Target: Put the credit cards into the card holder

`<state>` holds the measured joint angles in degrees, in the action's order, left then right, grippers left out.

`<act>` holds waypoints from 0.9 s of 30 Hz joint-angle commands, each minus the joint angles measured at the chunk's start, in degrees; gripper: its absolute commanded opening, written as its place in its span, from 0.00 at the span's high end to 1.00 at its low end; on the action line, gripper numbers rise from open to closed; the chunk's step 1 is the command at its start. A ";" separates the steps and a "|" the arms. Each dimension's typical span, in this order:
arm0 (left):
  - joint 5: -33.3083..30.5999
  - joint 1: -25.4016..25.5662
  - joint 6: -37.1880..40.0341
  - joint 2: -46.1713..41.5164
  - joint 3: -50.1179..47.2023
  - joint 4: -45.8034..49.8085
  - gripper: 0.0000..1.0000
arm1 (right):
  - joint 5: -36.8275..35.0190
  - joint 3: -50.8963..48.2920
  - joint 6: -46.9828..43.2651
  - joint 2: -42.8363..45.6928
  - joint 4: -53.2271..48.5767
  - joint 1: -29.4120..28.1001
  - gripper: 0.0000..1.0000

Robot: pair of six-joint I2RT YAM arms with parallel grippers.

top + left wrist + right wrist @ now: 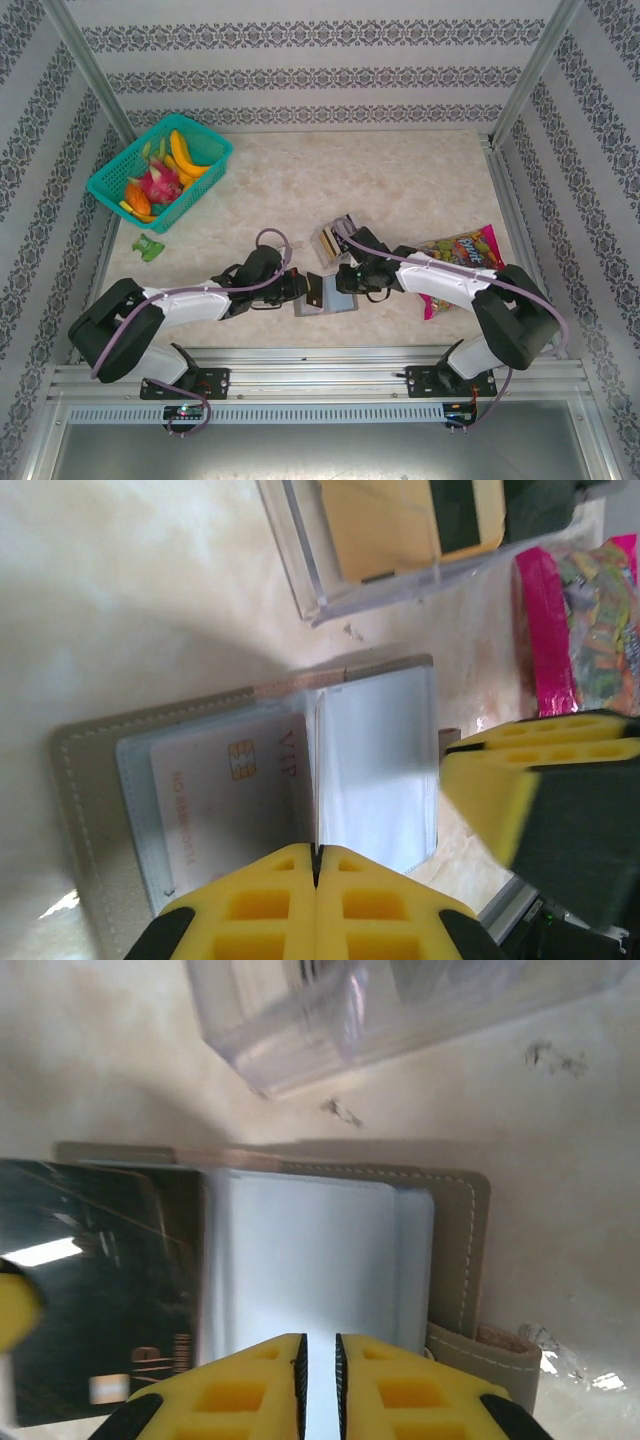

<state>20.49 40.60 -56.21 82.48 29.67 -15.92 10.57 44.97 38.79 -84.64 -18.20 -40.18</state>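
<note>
The card holder (85, 780) lies unfolded on the table, grey-tan with clear sleeves (300, 1250); from above it sits between the arms (338, 303). A pale credit card (225, 785) with a chip sits in its left sleeve. My left gripper (316, 852) (300, 288) is shut on the edge of one clear sleeve page, holding it upright. A dark credit card (95, 1280) shows against that page. My right gripper (318, 1345) (342, 280) hovers over the right sleeve, jaws a narrow gap apart with nothing in them. A tan credit card with a black stripe (390, 525) rests in the clear tray.
The clear plastic tray (335, 238) (300, 1050) stands just beyond the holder. A colourful candy bag (460, 250) (590, 620) lies to the right. A green basket of toy fruit (160, 170) sits far left, with a small green piece (150, 247) below it.
</note>
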 commanded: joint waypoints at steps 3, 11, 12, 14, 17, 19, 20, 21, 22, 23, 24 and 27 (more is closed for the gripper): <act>-0.13 2.09 -2.73 3.43 1.23 -6.94 1.00 | 0.54 -1.46 -0.61 1.32 0.38 1.79 0.82; -2.17 3.08 -5.04 5.83 -0.06 -9.20 1.00 | 0.33 -1.46 -2.31 -4.23 -0.61 2.29 0.82; -2.64 3.21 -5.06 5.83 -0.05 -8.58 1.00 | 0.33 -1.57 -2.29 -4.88 -0.61 2.18 0.82; -4.38 3.62 -4.45 5.50 0.43 -5.55 1.00 | 0.38 -1.73 -2.49 -5.83 -0.46 2.04 0.83; -5.45 3.87 -4.74 6.22 0.10 -6.53 1.00 | 0.54 -2.26 -2.33 -6.58 -0.01 1.79 0.84; -4.44 3.96 -5.54 7.61 0.15 -9.38 1.00 | 0.99 -2.80 -1.98 -6.92 0.96 1.80 0.84; -3.87 4.11 -5.67 8.30 0.43 -10.19 1.00 | 1.16 -2.95 -1.80 -7.15 1.13 1.71 0.84; -3.79 4.36 -5.73 8.72 0.84 -10.28 1.00 | 1.13 -3.05 -1.69 -7.20 1.29 1.70 0.84; -3.86 4.78 -5.77 9.18 1.38 -10.02 1.00 | 1.08 -3.30 -1.45 -7.20 1.38 1.73 0.85; -3.88 5.18 -6.10 9.45 1.78 -9.93 1.00 | 1.10 -3.42 -1.43 -7.20 1.50 1.72 0.85; -3.82 5.54 -6.26 9.67 2.16 -9.88 1.00 | 1.14 -3.48 -1.42 -7.22 1.50 1.73 0.85; -4.18 6.41 -6.54 10.19 3.40 -9.42 1.00 | 1.03 -3.66 -1.34 -6.77 1.51 1.70 0.85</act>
<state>17.02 45.34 -61.98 91.64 31.46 -24.88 11.07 43.51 37.30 -89.84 -14.52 -38.37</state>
